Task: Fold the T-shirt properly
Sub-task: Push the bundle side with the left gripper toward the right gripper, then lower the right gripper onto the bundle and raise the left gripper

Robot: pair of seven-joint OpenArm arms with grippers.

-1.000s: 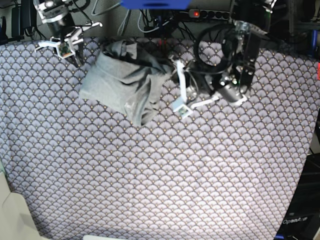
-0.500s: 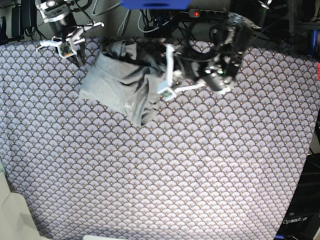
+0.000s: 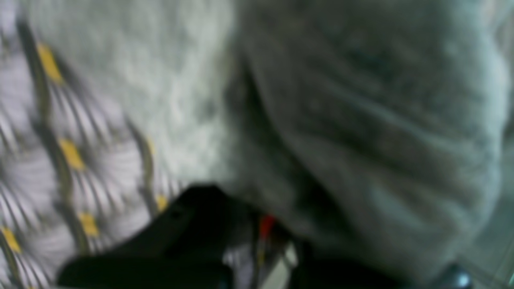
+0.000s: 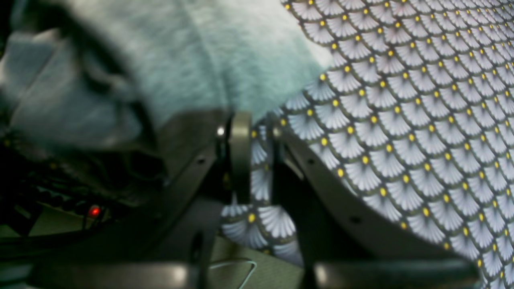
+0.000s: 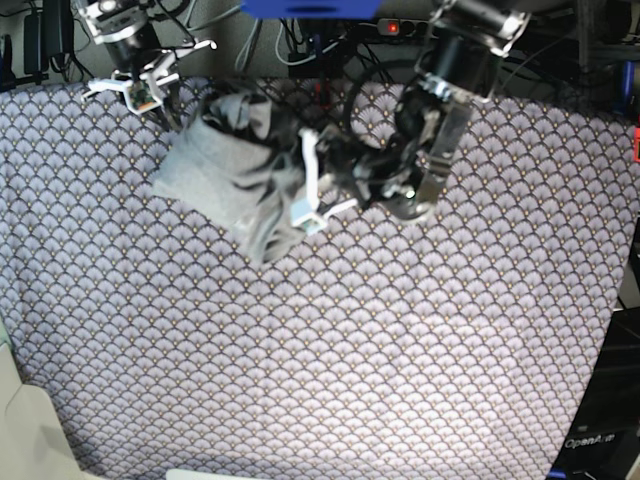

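The light grey T-shirt [image 5: 225,165] lies crumpled in a heap at the back left of the patterned cloth. My left gripper [image 5: 295,190] is shut and rests against the heap's right edge. In the left wrist view blurred T-shirt fabric [image 3: 361,120] fills the frame above a dark finger [image 3: 192,224]. My right gripper [image 5: 168,108] hovers at the heap's back left corner. In the right wrist view that gripper [image 4: 259,156] has its jaws a narrow gap apart with nothing between them, and the T-shirt [image 4: 200,52] lies just beyond the tips.
The purple-white scallop cloth [image 5: 350,350] covers the whole table. Behind the back edge lie cables and a power strip with a red light [image 5: 392,27]. A pale object [image 5: 25,430] sits at the front left corner.
My left arm has swung leftward with the T-shirt's right edge. The heap has bunched up and shifted slightly left. My right gripper has moved slightly toward the heap.
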